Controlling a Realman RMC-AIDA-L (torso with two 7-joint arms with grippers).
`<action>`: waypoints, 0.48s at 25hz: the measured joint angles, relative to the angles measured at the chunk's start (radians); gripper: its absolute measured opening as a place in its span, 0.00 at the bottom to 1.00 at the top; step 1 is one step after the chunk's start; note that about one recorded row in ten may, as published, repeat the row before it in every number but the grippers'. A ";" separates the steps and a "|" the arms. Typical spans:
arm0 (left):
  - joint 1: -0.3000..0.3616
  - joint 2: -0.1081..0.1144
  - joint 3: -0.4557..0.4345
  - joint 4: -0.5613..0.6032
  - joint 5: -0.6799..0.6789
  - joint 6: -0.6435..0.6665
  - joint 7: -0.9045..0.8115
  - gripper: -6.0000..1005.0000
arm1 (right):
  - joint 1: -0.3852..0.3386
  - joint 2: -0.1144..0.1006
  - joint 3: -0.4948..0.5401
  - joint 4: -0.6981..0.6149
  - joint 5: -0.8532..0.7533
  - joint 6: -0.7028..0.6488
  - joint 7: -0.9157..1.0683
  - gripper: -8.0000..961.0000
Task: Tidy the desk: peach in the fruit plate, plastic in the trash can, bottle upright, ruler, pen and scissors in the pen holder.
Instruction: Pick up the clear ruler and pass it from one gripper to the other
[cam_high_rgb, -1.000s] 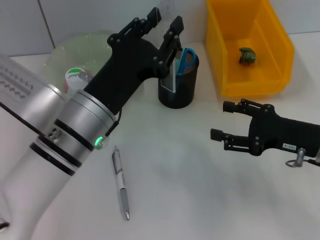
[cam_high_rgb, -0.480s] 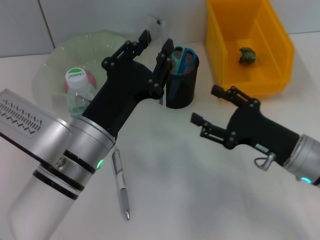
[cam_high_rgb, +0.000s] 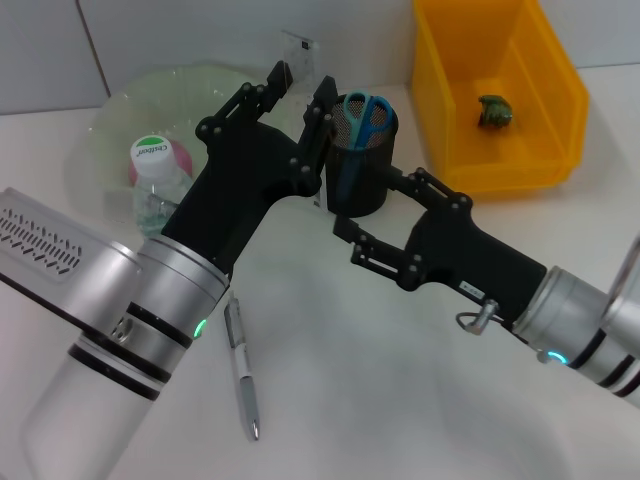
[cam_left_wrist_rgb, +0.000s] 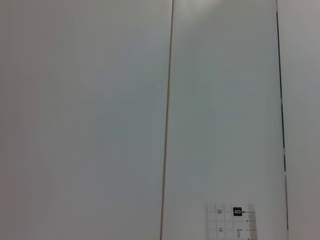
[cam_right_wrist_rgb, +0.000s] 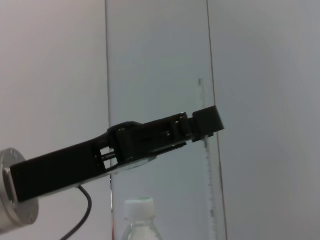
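Pen (cam_high_rgb: 241, 365) lies nearest on the counter (cam_high_rgb: 400, 400), my right claw (cam_high_rgb: 372, 215) spread wide and empty by the pen holder (cam_high_rgb: 358, 170), my left claw (cam_high_rgb: 298, 110) pinching the clear ruler (cam_high_rgb: 300, 45), its markings readable only wrist-side (cam_left_wrist_rgb: 231, 220).

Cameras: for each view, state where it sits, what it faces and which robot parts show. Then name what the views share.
Head view: on the head, looking forward and down at the desk. Both arms show: left gripper holding the ruler by the pen holder, right gripper open beside it.
Left wrist view: on the left wrist, facing the wall. Only the ruler's end shows, no robot parts.
Right wrist view: on the right wrist, facing the wall. Shows the left gripper side-on, not its own fingers.
Shared: all three show the ruler; head and right wrist views share the bottle.
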 joint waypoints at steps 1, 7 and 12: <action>-0.005 0.000 0.007 -0.005 -0.011 0.008 0.003 0.40 | 0.000 0.000 0.000 0.000 0.000 0.000 0.000 0.84; -0.035 0.000 0.039 -0.020 -0.058 0.027 0.021 0.40 | 0.051 0.000 0.041 0.040 -0.006 0.048 0.000 0.83; -0.043 0.000 0.040 -0.023 -0.059 0.029 0.021 0.40 | 0.082 0.000 0.041 0.053 -0.010 0.071 0.009 0.82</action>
